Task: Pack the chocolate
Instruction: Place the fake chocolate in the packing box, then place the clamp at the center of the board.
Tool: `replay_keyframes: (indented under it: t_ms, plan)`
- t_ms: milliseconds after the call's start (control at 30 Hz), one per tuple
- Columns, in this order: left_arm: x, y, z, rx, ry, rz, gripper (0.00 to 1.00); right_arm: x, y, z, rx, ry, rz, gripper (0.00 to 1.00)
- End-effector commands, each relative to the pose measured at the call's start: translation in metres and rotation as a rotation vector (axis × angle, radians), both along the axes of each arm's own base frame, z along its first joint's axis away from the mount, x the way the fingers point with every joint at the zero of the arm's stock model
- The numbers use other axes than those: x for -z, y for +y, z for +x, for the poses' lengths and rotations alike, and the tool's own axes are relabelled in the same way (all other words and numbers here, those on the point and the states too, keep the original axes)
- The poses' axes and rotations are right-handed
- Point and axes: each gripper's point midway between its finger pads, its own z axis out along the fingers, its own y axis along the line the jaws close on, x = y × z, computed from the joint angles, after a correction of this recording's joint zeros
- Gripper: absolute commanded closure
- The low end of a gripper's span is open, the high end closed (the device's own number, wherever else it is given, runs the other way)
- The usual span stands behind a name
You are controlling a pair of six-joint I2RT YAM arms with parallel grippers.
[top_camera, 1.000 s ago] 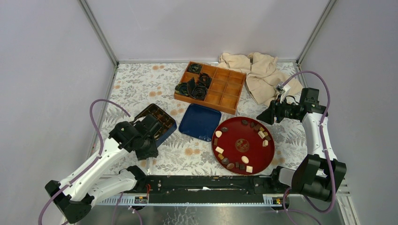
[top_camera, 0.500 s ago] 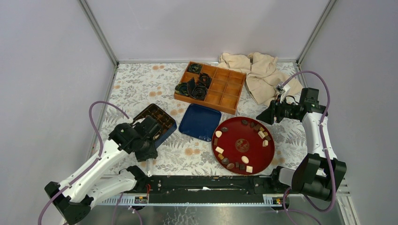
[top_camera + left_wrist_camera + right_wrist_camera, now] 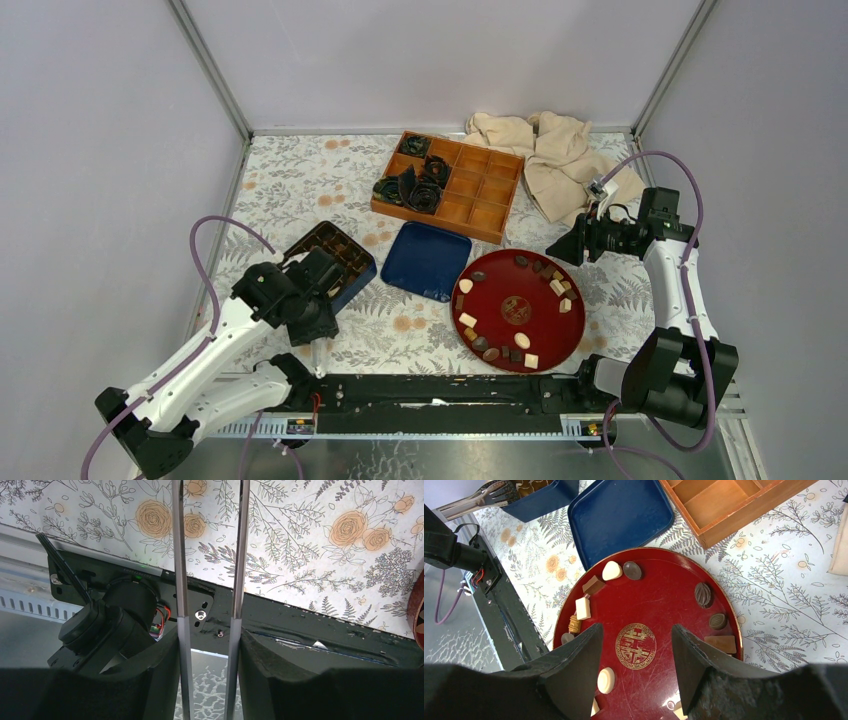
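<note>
Hovering over chocolate (image 3: 612, 570) on plate (image 3: 664, 595) beside blue tray (image 3: 619, 515), right fingers (image 3: 574, 670) spread empty — left fingers (image 3: 160, 685) clamping tongs (image 3: 180, 580)

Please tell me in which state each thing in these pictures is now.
left gripper: closed on the tongs, tongs apart, empty.
right gripper: open, empty, over the red plate.
chocolates: loose on that plate.
wooden tray: black paper cups in its left compartments, others empty.
blue box: open, lid off.
blue lid: lying flat, empty.
cloth: crumpled.

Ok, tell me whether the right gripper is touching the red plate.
Apart. Right wrist view: the right gripper hovers open, well above the red plate.
</note>
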Motion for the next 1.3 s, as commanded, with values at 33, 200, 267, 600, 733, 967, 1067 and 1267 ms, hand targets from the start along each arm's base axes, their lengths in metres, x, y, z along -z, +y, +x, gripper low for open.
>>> replay_keyframes:
  t_ms: [33, 200, 267, 600, 733, 967, 1067, 1267]
  plan:
    - [-0.002, 0.001, -0.001, -0.021, -0.010, -0.010, 0.52, -0.017, 0.001, 0.006, -0.018, -0.050, 0.018, 0.40]
    - [-0.007, 0.000, 0.003, -0.025, -0.032, -0.016, 0.54, -0.016, 0.001, 0.006, -0.018, -0.050, 0.016, 0.40]
    - [-0.015, -0.002, 0.008, -0.029, -0.061, -0.028, 0.57, -0.016, 0.001, 0.005, -0.018, -0.049, 0.016, 0.40]
    - [-0.076, -0.021, 0.032, 0.013, -0.256, -0.177, 0.61, -0.016, 0.001, 0.005, -0.020, -0.052, 0.015, 0.40]
    - [-0.095, -0.045, 0.049, 0.080, -0.345, -0.285, 0.61, -0.016, 0.001, 0.005, -0.021, -0.053, 0.013, 0.40]
    - [-0.107, -0.064, 0.127, 0.210, -0.582, -0.155, 0.63, -0.016, 0.001, 0.005, -0.023, -0.059, 0.009, 0.40]
    - [-0.110, -0.061, 0.168, 0.275, -0.696, -0.030, 0.65, -0.016, 0.001, 0.004, -0.023, -0.060, 0.009, 0.40]
    - [-0.096, -0.007, 0.247, 0.344, -0.809, 0.206, 0.66, -0.016, 0.001, 0.004, -0.024, -0.062, 0.007, 0.40]
